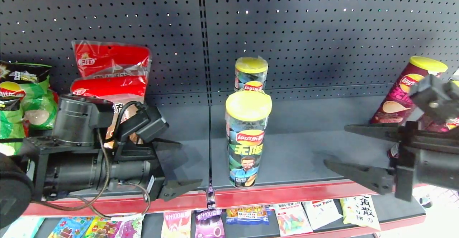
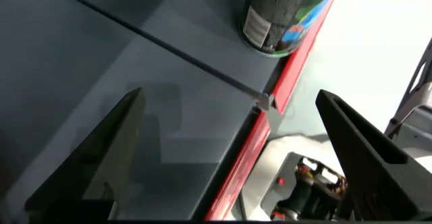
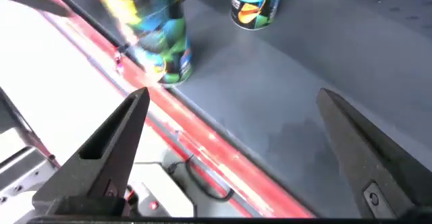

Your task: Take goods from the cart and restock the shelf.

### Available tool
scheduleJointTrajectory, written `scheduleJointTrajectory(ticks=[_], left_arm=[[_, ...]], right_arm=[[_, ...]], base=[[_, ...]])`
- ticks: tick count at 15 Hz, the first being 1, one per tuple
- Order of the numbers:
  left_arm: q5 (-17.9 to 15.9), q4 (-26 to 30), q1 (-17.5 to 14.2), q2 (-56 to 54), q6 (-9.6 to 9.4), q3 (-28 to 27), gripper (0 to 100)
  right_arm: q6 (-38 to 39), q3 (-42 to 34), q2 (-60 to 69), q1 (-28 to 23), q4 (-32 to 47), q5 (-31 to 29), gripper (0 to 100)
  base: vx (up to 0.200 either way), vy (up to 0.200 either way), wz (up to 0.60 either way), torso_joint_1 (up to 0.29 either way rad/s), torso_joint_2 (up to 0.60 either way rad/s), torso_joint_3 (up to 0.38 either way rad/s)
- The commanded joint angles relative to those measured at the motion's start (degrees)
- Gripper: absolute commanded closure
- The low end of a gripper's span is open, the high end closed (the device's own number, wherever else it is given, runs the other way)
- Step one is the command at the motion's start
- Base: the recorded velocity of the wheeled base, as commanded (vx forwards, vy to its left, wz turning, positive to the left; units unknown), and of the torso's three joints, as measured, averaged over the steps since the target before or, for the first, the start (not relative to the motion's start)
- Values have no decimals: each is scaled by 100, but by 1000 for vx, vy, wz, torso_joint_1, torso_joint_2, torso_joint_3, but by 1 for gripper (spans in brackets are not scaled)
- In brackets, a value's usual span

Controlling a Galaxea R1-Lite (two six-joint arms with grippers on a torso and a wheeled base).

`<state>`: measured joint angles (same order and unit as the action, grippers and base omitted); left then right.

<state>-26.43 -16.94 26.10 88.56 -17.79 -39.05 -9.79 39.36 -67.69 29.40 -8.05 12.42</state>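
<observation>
Head view: grey shelf (image 1: 304, 152) with a red lip (image 1: 287, 194).
Left end effector (image 1: 183, 166): fingers wide apart, empty, over the lip on the left side.
Right end effector (image 1: 337, 144): wide apart, empty, on the right side.
Front can (image 1: 247, 137): upright just behind the lip, between both.
Rear can (image 1: 251, 74): upright directly behind it.
Maroon can (image 1: 405, 91): tilted, far right.
Back left: red bags (image 1: 111, 69), green bag (image 1: 21, 98).

matte black left hand (image 1: 190, 164) and right hand (image 1: 335, 144), tapered fingers (image 1: 358, 173), looped cables (image 1: 105, 159).
</observation>
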Motion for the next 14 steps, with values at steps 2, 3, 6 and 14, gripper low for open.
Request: scheduleJointTrajectory(ticks=[2, 3, 6, 14], left_arm=[[24, -2, 255, 609, 3, -358, 0], [33, -2, 299, 697, 3, -420, 0], [77, -2, 413, 978, -6, -666, 0], [191, -2, 422, 1330, -6, -947, 0]], right_arm=[[170, -649, 1681, -356, 40, -108, 0], [276, -640, 1777, -497, 40, -117, 0], [425, -605, 1962, -910, 31, -108, 0], [434, -465, 1971, -945, 31, -108, 0]], base=[[0, 0, 0, 0, 0, 0], [0, 0, 0, 0, 0, 0], [0, 0, 0, 0, 0, 0], [0, 0, 0, 0, 0, 0]])
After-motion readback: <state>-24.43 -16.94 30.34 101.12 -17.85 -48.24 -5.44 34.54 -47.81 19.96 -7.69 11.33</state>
